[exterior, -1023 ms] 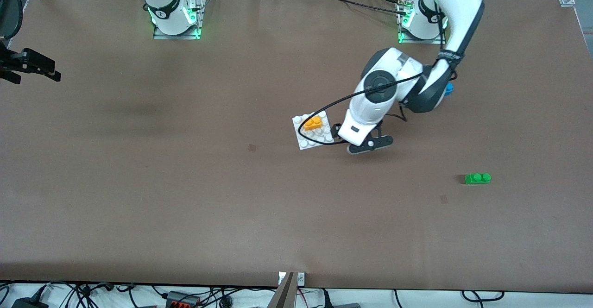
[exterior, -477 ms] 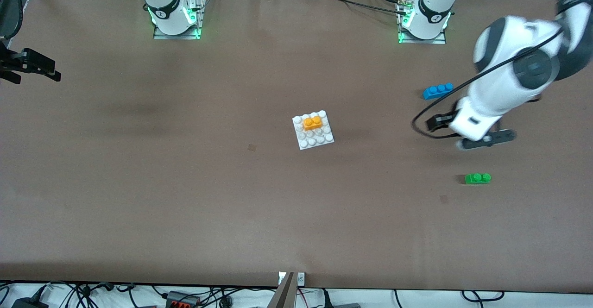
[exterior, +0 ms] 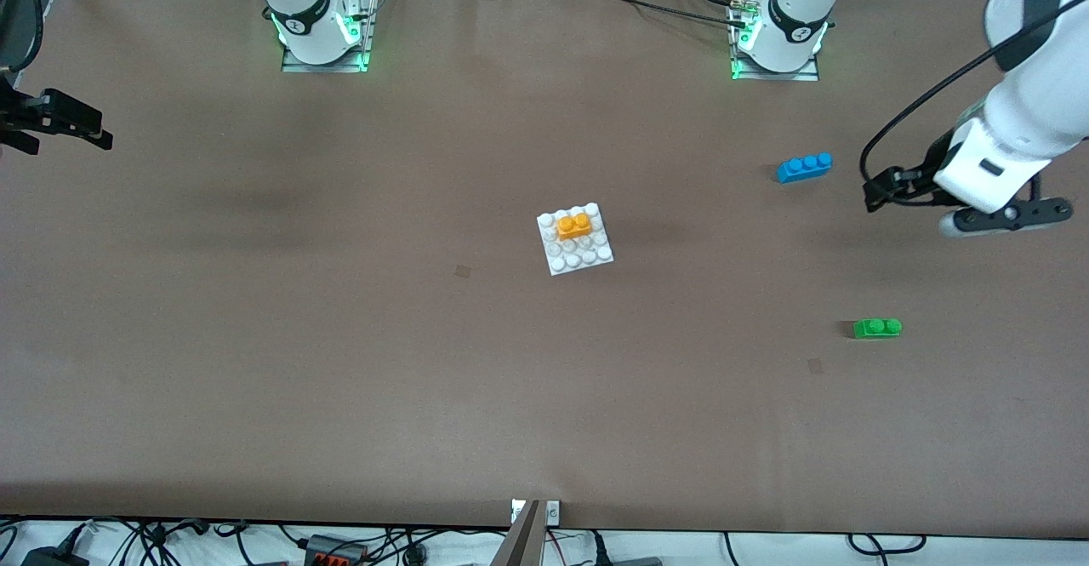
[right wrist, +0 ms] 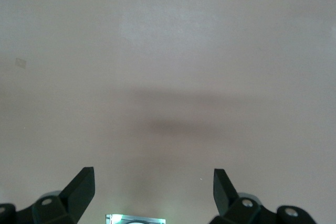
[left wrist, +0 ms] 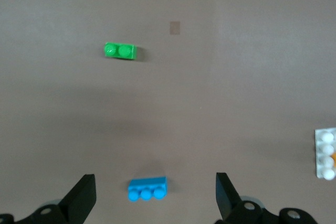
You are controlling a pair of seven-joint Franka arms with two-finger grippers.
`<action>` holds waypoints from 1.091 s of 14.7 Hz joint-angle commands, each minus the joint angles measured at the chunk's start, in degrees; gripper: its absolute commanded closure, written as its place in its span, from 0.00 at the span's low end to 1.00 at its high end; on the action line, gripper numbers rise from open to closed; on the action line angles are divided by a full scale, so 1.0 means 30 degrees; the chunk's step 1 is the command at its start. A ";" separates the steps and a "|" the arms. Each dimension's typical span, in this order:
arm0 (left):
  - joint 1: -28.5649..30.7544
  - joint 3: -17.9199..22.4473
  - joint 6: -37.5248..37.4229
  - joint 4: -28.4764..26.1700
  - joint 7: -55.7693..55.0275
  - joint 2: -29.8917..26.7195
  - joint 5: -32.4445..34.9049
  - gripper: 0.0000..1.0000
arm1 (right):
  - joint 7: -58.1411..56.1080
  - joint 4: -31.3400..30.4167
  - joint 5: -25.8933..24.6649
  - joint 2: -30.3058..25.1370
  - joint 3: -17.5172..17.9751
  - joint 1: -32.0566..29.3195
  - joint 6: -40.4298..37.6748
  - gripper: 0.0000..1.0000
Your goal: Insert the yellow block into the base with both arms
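Both grippers hang empty, jaws wide: left gripper [left wrist: 152, 200] over the table's left-arm end, right gripper [right wrist: 152, 192] over bare table, yellow block [exterior: 575, 225] seated on the base [exterior: 587, 256].

Left arm [exterior: 1025, 98]: glossy white shell, black joint band, black cable looped alongside wrist. Left gripper [left wrist: 155, 203]: matte black, two wedge-shaped fingers, screw holes seen at finger mounts. Right gripper [right wrist: 153, 192]: same black build. White bases on metal plates, lit green.

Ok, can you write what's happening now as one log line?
yellow block: on base | left pincer: open, empty | right pincer: open, empty
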 commanded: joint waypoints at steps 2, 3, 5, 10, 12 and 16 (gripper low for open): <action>0.0160 -0.0133 -0.0894 0.0806 0.0734 0.0080 -0.0947 0.00 | -0.0053 -0.0212 0.0166 -0.0314 0.0041 0.0006 -0.0101 0.00; 0.0218 -0.0045 -0.1010 0.0806 0.0736 0.0080 -0.1416 0.00 | -0.0053 -0.0241 0.0166 -0.0314 0.0041 -0.0023 -0.0101 0.00; 0.0365 -0.0015 -0.1011 0.0806 0.0794 0.0080 -0.1509 0.00 | -0.0052 -0.0242 0.0166 -0.0314 0.0041 -0.0052 -0.0101 0.00; 0.0365 -0.0162 -0.1392 0.0835 0.0765 0.0080 -0.1509 0.00 | -0.0053 -0.0242 0.0166 -0.0314 0.0012 -0.0052 -0.0101 0.00; 0.0365 -0.0162 -0.1450 0.0835 0.0765 0.0080 -0.1509 0.00 | -0.0053 -0.0242 0.0166 -0.0314 0.0012 -0.0082 -0.0130 0.00; 0.0365 -0.0191 -0.1568 0.0864 0.0765 0.0080 -0.1509 0.00 | -0.0023 -0.0242 0.0166 -0.0314 0.0012 -0.0082 -0.0130 0.00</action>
